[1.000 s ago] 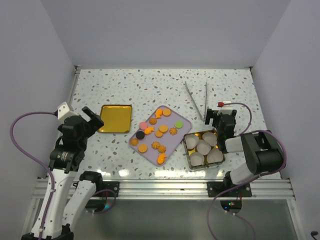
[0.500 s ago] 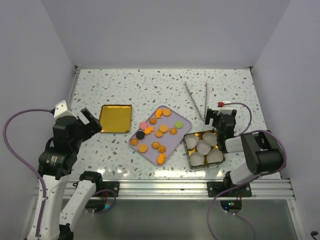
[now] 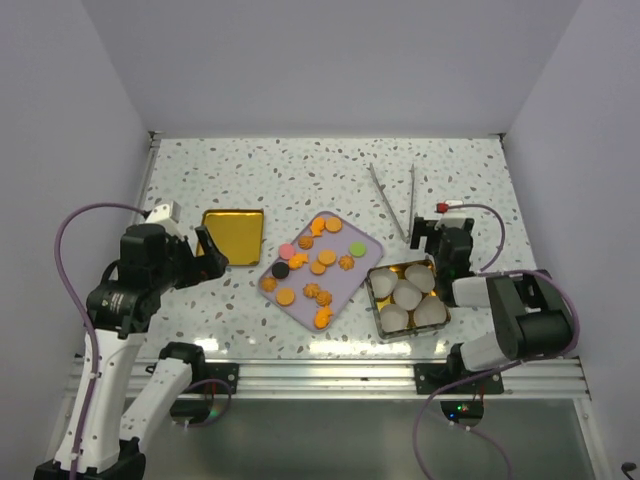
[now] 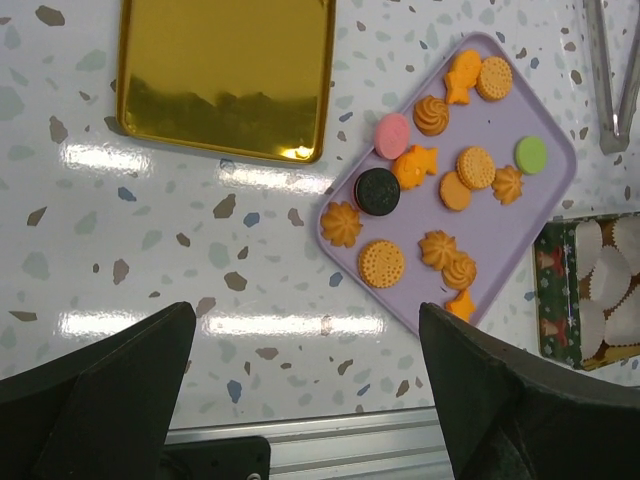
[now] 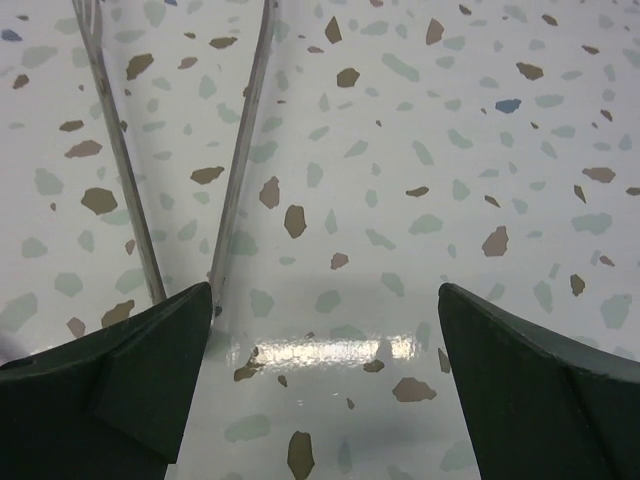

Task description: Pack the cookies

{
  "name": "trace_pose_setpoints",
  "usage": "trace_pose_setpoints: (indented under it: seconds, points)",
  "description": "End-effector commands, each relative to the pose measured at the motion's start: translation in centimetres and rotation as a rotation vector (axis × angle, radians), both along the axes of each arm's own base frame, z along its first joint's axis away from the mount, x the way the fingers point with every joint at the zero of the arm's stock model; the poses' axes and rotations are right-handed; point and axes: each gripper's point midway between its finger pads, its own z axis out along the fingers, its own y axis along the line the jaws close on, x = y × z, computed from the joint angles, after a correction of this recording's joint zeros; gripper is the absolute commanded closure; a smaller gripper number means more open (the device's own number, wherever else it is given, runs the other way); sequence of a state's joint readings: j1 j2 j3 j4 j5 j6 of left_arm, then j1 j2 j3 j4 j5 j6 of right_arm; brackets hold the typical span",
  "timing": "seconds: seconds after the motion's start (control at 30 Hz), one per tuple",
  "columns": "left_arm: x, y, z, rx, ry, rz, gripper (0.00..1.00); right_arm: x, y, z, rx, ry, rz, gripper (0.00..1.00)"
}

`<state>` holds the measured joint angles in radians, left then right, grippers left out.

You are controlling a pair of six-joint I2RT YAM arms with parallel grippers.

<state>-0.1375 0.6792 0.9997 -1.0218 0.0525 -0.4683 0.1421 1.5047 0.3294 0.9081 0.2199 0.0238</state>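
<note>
Both pincers are hanging released, gripping nothing. The camera on your left gripper [image 4: 307, 320] is showing the cookies [image 4: 476, 167] lying on the lilac tray [image 4: 512, 235]. The one on your right gripper [image 5: 325, 295] is showing just the tongs [image 5: 240, 150].

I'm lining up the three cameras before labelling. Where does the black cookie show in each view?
Top external: black cookie near the left corner of the lilac tray, just below the pink cookie.
Left wrist: a little above the picture's centre, on the same tray.
Right wrist: not in it.
Shared landmark: the metal tongs, visible in all three.
</note>
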Motion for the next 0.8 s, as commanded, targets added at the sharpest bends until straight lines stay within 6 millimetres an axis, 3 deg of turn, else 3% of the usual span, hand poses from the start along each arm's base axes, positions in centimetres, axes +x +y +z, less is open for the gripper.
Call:
trace_pose_setpoints:
  seconds: [0.0,0.07,0.13,0.17,0.2,0.23,0.27,0.3,0.33,0.4,0.43,0.47,0.53,0.57,0.63,0.67,0.77]
  points:
    - [-0.1,-0.7,0.1,-0.004,-0.007,-0.062,0.01,1.2,0.6,5.4,0.002,-0.088,0.031,0.01]
    - [0.2,-0.8,0.1,-0.008,-0.016,-0.066,0.01,0.8,0.7,7.0,0.002,-0.078,0.037,0.01]
    - [0.4,-0.9,-0.1,-0.014,-0.011,-0.066,0.02,0.8,0.7,13.2,0.03,-0.184,0.032,0.01]
    - [0.5,-1.0,0.0,-0.015,-0.016,-0.067,0.02,-0.1,0.7,12.3,0.034,-0.08,0.029,0.01]
    - [0.6,-1.1,-0.2,-0.02,-0.014,-0.065,0.02,-0.4,0.6,14.1,0.057,-0.078,0.015,0.01]
    - [0.7,-1.1,-0.2,-0.023,-0.015,-0.065,0.02,0.2,0.6,17.9,0.188,-0.117,-0.057,0.01]
    - [0.9,-1.2,-0.1,-0.026,-0.02,-0.065,0.02,-2.2,-0.2,14.5,0.245,0.097,-0.162,0.01]
    - [0.9,-1.3,-0.2,-0.032,-0.019,-0.065,0.03,-2.2,-0.3,13.8,0.261,0.172,-0.204,0.01]
    - [1.0,-1.4,-0.2,-0.037,-0.022,-0.068,0.03,-1.2,0.9,16.6,0.225,0.183,-0.108,0.01]
    - [1.1,-1.4,-0.3,-0.046,-0.03,-0.064,0.03,-1.4,3.4,14.1,0.265,0.369,-0.012,0.01]
    - [1.2,-1.4,-0.2,-0.047,-0.034,-0.061,0.03,0.2,3.8,13.3,0.279,0.444,-0.034,0.01]
    - [1.3,-1.4,-0.5,-0.048,-0.034,-0.059,0.03,-1.1,3.5,11.6,0.26,0.566,-0.056,0.01]
    - [1.3,-1.3,-0.7,-0.047,-0.031,-0.047,0.03,-0.2,3.4,11.5,0.237,0.62,-0.08,0.01]
    - [1.3,-1.3,-0.7,-0.048,-0.03,-0.042,0.03,-0.6,3.3,9.7,0.217,0.711,-0.092,0.01]
    - [1.4,-1.0,-0.7,-0.041,-0.034,-0.031,0.03,0.0,3.1,9.7,0.189,0.751,-0.097,0.01]
    - [1.4,-1.0,-0.6,-0.038,-0.038,-0.027,0.03,-0.4,2.9,8.1,0.171,0.827,-0.114,0.01]
    - [1.4,-0.7,-0.5,-0.03,-0.05,-0.013,0.03,0.0,3.3,7.0,0.151,0.876,-0.087,0.01]
